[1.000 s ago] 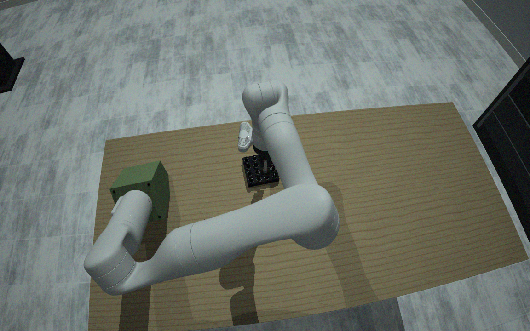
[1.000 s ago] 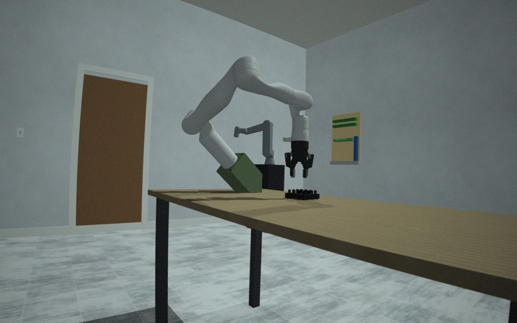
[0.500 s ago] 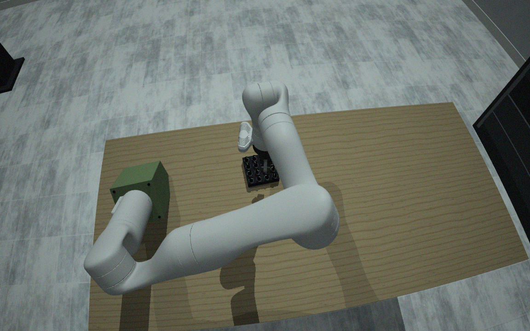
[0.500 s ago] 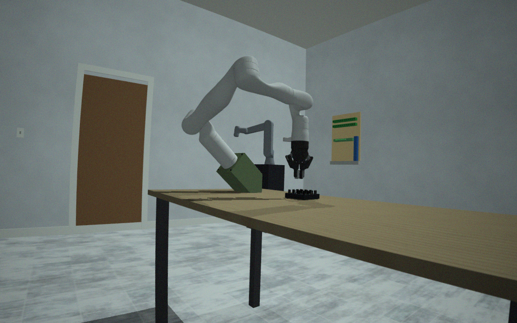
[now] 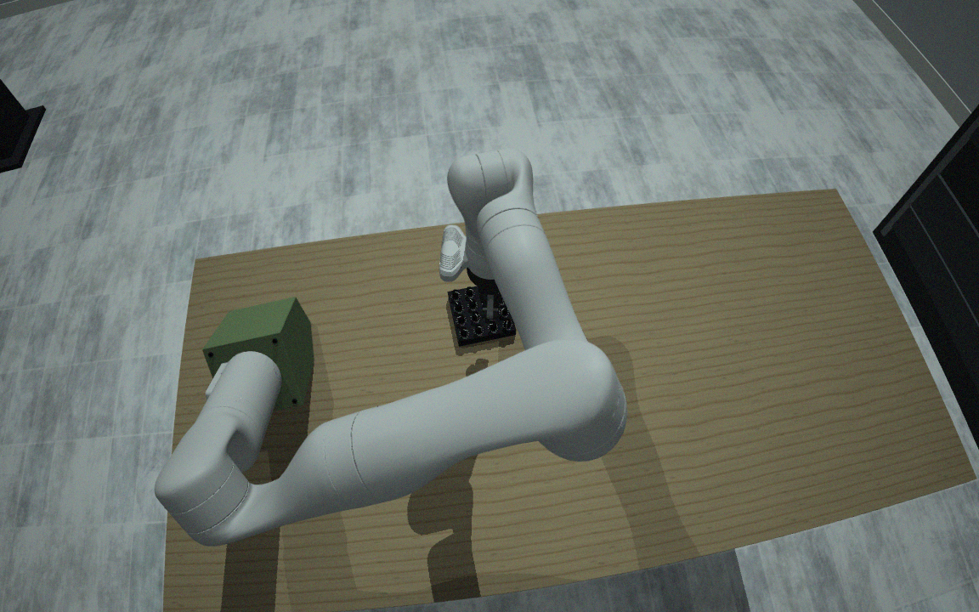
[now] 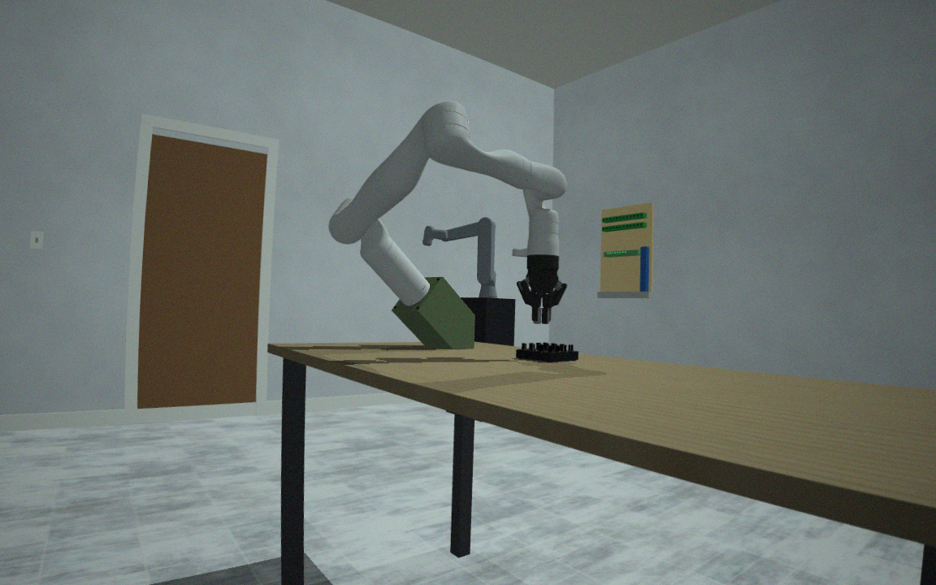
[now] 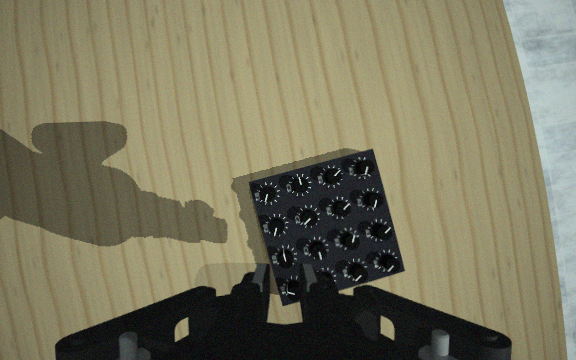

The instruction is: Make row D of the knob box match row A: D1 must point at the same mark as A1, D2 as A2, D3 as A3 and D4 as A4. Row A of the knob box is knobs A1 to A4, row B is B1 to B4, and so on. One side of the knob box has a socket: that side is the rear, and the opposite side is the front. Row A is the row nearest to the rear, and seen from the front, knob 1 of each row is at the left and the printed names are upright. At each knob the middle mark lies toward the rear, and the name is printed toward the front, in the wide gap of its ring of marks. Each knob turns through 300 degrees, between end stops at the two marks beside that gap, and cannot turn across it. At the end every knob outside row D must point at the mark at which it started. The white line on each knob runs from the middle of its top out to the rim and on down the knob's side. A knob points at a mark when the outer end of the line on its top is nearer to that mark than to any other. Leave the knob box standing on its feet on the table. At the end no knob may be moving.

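The black knob box [image 5: 485,339] [image 6: 548,356] [image 7: 319,196] stands flat on the table, its printed names toward the left in the wrist view. Row D is its left column there: D1 [image 7: 268,194] and D2 [image 7: 276,226] point roughly down the picture, D3 [image 7: 285,257] roughly up, D4 [image 7: 291,288] toward the lower right. Row A is the right column: A1 [image 7: 363,168] and A2 [image 7: 372,200] point roughly down, A3 [image 7: 381,230] lower right, A4 [image 7: 387,261] lower. My gripper [image 6: 541,321] [image 7: 284,280] is empty, open by a narrow gap, above the box. Its right finger partly hides C4.
The table [image 5: 744,342] [image 6: 747,407] [image 7: 168,75] carries the green arm mount [image 5: 261,323] [image 6: 439,316] left of the box in the top view. The table's edge shows at the right in the wrist view. A second arm [image 6: 486,254] stands behind in the exterior view.
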Controlling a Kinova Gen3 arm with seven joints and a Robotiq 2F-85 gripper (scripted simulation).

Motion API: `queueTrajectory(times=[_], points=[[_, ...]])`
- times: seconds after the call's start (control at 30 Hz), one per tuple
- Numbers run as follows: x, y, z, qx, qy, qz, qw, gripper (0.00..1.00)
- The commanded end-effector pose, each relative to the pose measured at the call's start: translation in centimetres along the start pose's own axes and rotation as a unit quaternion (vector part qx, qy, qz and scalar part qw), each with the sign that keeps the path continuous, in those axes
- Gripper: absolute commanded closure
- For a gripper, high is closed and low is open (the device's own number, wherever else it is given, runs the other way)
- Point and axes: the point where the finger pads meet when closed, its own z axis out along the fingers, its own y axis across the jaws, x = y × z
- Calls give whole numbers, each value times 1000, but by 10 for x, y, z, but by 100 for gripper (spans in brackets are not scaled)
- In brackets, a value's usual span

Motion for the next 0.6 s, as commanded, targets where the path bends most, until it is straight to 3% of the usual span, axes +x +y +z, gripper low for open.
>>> queueTrajectory(times=[0.0, 0.57], points=[[0, 0, -1, -1, -1, 0, 1000, 81], [-1, 1, 9, -1, 0, 0, 1000, 81]])
